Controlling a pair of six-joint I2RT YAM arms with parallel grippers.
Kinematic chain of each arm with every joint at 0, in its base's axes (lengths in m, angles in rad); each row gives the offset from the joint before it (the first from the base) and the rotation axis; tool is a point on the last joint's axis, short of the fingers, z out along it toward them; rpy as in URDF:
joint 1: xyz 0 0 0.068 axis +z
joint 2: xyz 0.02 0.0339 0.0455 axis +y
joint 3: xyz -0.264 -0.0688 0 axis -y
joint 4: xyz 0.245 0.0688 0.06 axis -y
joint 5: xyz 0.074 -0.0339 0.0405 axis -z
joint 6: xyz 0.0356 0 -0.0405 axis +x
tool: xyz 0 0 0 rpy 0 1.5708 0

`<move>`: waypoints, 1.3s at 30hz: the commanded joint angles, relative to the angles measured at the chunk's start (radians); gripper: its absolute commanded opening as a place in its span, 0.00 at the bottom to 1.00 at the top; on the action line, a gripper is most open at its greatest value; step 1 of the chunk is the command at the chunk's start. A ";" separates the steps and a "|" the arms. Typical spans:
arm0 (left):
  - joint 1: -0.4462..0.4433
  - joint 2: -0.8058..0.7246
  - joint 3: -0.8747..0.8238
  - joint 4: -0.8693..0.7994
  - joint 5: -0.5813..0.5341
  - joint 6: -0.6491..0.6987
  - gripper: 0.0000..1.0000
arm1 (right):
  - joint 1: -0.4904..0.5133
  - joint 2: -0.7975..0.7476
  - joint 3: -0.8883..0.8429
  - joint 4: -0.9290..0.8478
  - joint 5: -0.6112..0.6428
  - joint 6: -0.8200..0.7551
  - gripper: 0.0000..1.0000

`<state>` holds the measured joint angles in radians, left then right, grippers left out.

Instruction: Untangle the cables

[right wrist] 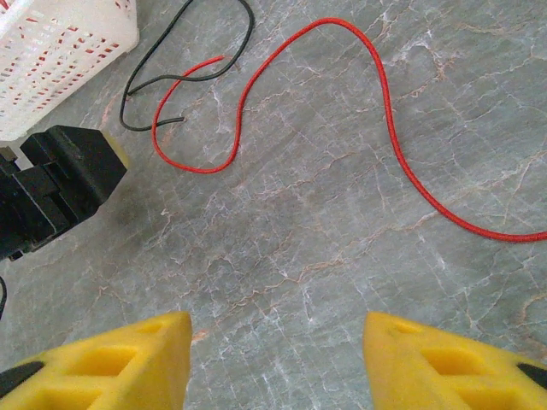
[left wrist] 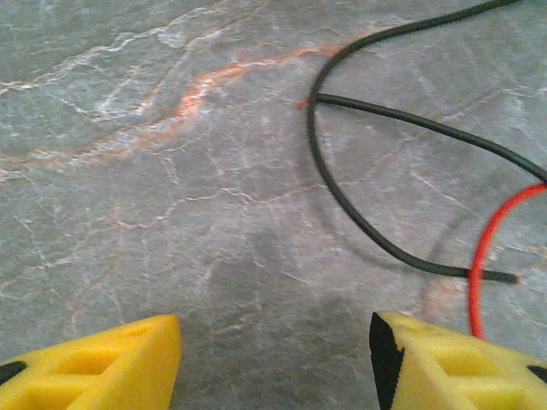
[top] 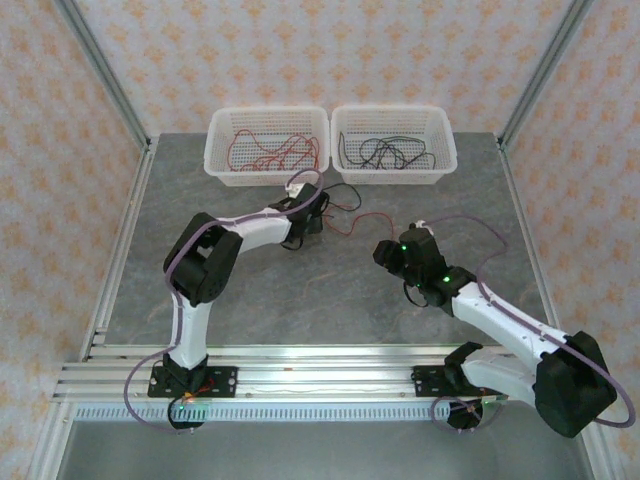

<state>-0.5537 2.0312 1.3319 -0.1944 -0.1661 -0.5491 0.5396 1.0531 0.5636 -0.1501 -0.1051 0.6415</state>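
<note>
The grey marble-patterned table (top: 330, 300) lay under me. At its far edge stood two white plastic baskets (top: 225, 165), the left one with thin red wires (top: 270, 157) and the right one, I think, with black wires (top: 385, 152). My left gripper (left wrist: 273, 342) and right gripper (right wrist: 275, 342) both stood open, with nothing between the yellow fingers (right wrist: 120, 359). On the table lay a thin red cable (right wrist: 389, 128) crossing a thin black cable (left wrist: 427, 125) near my left gripper.

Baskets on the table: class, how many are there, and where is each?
2. The left basket, at the table's far edge, holds red cables; the right basket, beside it, holds black cables. None seems hidden.
</note>
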 commanded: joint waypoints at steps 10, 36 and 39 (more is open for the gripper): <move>-0.011 -0.041 0.066 0.023 0.063 -0.073 0.63 | -0.006 -0.001 0.012 -0.007 -0.006 -0.012 0.55; 0.019 0.303 0.317 -0.157 0.010 -0.137 0.42 | -0.006 -0.060 -0.019 -0.032 0.019 -0.003 0.55; 0.016 0.274 0.233 -0.153 0.019 -0.128 0.39 | -0.006 -0.068 -0.016 -0.041 0.023 -0.003 0.55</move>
<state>-0.5365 2.2715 1.6466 -0.2710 -0.1516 -0.6800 0.5396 1.0073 0.5549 -0.1688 -0.1146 0.6415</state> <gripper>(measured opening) 0.395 0.547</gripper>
